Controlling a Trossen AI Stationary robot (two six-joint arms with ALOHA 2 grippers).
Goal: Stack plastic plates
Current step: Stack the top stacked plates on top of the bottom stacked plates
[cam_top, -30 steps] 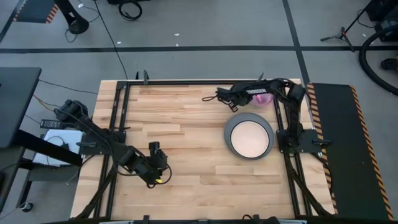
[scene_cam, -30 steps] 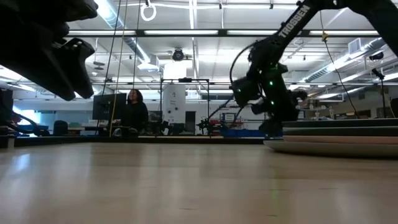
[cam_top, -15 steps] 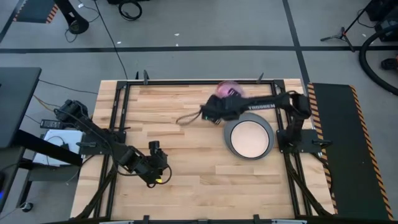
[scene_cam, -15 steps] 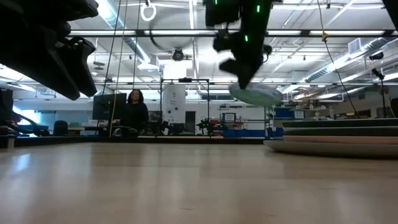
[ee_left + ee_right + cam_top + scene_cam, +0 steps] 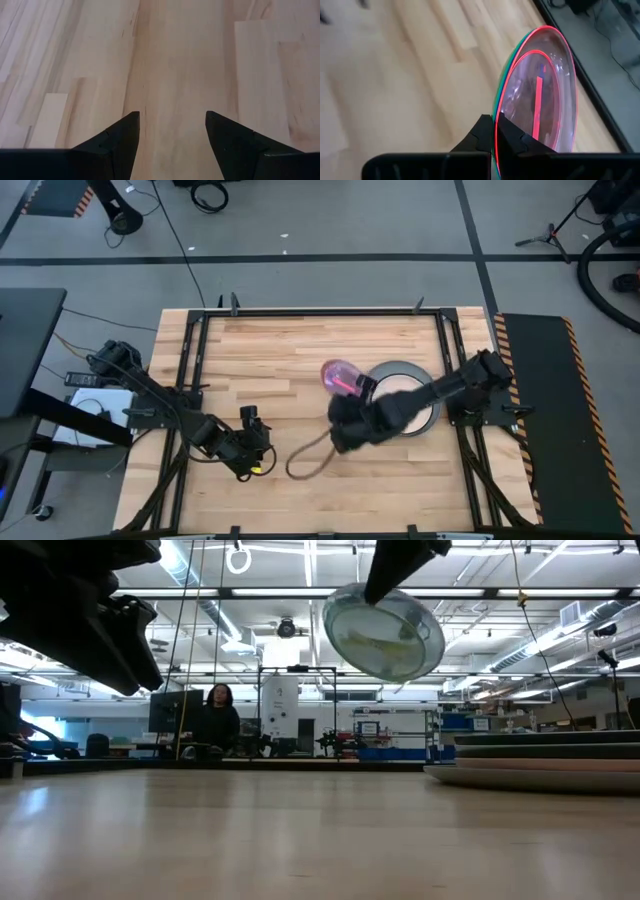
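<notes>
My right gripper (image 5: 350, 402) hangs over the table's middle, shut on a small nest of translucent plates (image 5: 340, 375), red-pink with a green edge behind it. In the low view these plates (image 5: 385, 632) are high in the air, tilted steeply. To their right, a stack of larger plates (image 5: 400, 400) rests flat on the table, grey rim outermost and cream on top; the low view shows its layered edges (image 5: 540, 765). My left gripper (image 5: 250, 452) waits open above bare wood at the near left, as seen in the left wrist view (image 5: 170, 130). My right gripper pinches the small plates' rim (image 5: 501, 107) between its two fingers (image 5: 482, 131), one on each face, with the red-pink and green edges together in the hold. The plates are lifted clear of the table and stand nearly on edge beyond the fingertips.
Bare wooden tabletop (image 5: 280, 360) lies left of the stack and around both grippers. A black frame rail (image 5: 320, 311) runs along the far edge. A cable loop (image 5: 305, 460) hangs below the right arm. In the low view a person (image 5: 215, 720) sits far behind the table.
My right arm has swung from the far right corner toward the table's middle and near side, carrying the small plates up off the table. The plates have tipped from roughly flat to nearly on edge. The left arm has stayed put.
</notes>
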